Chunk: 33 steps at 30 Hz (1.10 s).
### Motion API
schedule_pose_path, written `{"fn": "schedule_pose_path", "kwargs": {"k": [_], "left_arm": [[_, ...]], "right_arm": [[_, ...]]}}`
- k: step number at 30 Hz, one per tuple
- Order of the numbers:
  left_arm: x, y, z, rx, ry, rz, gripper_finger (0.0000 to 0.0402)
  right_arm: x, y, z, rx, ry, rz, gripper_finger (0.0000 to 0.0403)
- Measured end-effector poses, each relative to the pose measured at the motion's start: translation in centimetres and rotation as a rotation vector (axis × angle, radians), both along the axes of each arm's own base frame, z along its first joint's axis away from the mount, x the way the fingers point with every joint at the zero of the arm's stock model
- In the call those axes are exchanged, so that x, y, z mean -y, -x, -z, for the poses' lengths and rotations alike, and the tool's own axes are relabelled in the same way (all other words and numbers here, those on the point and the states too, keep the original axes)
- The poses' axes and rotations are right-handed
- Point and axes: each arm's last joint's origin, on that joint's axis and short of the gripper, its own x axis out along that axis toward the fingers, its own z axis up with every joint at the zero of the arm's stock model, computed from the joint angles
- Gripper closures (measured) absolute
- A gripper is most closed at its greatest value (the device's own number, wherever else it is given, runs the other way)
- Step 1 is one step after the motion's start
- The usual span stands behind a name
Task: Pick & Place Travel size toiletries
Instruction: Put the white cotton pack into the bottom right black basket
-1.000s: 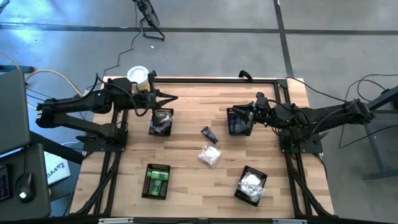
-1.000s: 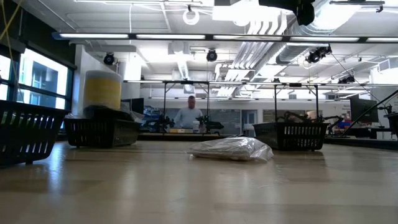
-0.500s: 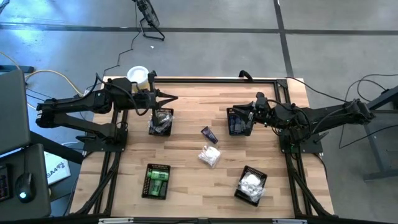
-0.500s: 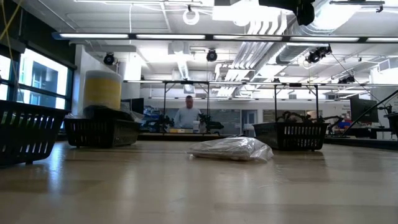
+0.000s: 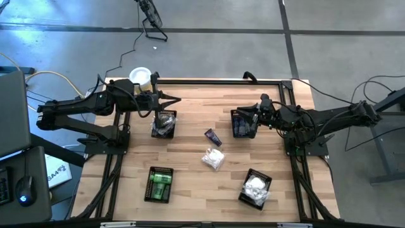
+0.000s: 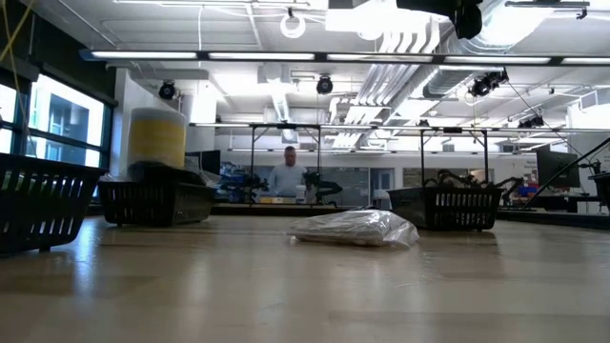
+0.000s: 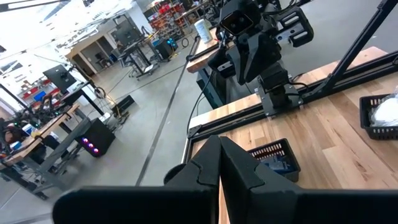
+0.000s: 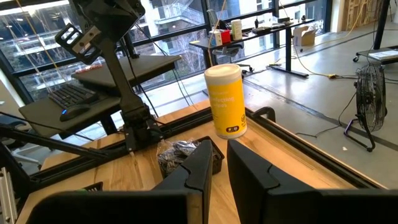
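Pale wooden planks make up the worktop (image 5: 196, 190), framed by a black rail along its edges and standing on a grey concrete floor. Four black mesh rectangular baskets sit on it: one near the far left (image 5: 164, 123) holding silvery-clear packets, one near the far right (image 5: 242, 124) holding dark blue items, one at the near left (image 5: 159, 184) with small green bottles, and one at the near right (image 5: 255, 188) with white packets. Between them, on open wood, lie a dark blue tube (image 5: 212, 137) and, just nearer, a silvery-clear packet (image 5: 212, 159), both apart from every basket. A tall yellow canister with a white lid (image 5: 140, 78) stands at the far left corner. The left pincer (image 5: 172, 100) hangs above the far-left basket, clenched on nothing. The right pincer (image 5: 235, 113) hovers over the far-right basket, its fingers (image 8: 199, 171) a narrow slit apart, with nothing seen between them. Bare wood stays free along the middle and near edge.
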Motion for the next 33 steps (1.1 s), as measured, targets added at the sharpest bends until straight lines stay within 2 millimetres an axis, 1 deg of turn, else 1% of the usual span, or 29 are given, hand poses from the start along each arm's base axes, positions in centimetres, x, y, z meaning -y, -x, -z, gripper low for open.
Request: {"fn": "schedule_pose_path", "kwargs": {"k": [21, 24, 27, 30, 33], "left_arm": [[0.0, 0.0, 0.0, -0.003, -0.002, -0.001, 0.0401], [0.0, 0.0, 0.0, -0.005, -0.002, -0.001, 0.0401], [0.0, 0.0, 0.1, -0.006, -0.002, -0.001, 0.0401], [0.0, 0.0, 0.1, -0.006, -0.002, -0.003, 0.0401], [0.0, 0.0, 0.0, -0.006, -0.002, -0.003, 0.0401]], "right_arm": [[0.0, 0.0, -0.4, 0.049, -0.017, -0.007, 0.0361], [-0.1, -0.1, -1.0, 0.111, -0.035, -0.029, 0.0366], [-0.2, -0.5, -1.5, 0.106, -0.009, -0.048, 0.0388], [-0.3, -1.4, -2.4, 0.030, 0.014, -0.056, 0.0398], [-0.4, -2.5, -3.9, -0.071, 0.037, -0.058, 0.0400]]}}
